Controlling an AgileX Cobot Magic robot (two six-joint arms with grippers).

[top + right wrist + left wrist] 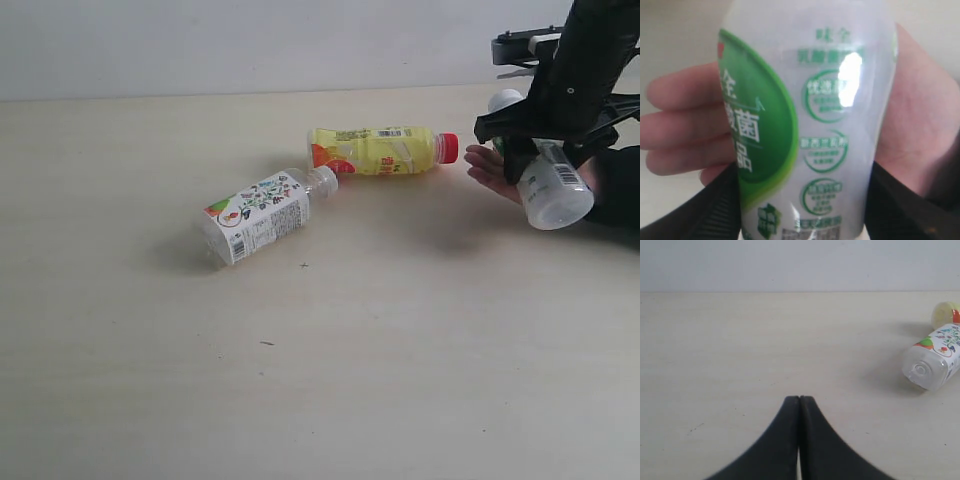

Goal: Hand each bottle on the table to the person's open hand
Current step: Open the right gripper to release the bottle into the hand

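Observation:
My right gripper (535, 150) is shut on the white bottle with the green label (550, 185), and holds it over the person's open hand (492, 168) at the far right of the table (330, 380). In the right wrist view this bottle (810, 130) fills the frame between the black fingers (715, 205), with the hand (685, 125) right behind it. A yellow-labelled bottle with a red cap (385, 150) lies on its side in the middle. The clear bottle with a white pictured label (262, 213) lies beside it. My left gripper (799, 399) is shut and empty, held above the table.
In the left wrist view the clear bottle (935, 360) and the end of the yellow bottle (946, 314) lie off to one side. A pale wall (250, 45) runs behind the table. The person's dark sleeve (620, 195) rests at the right edge.

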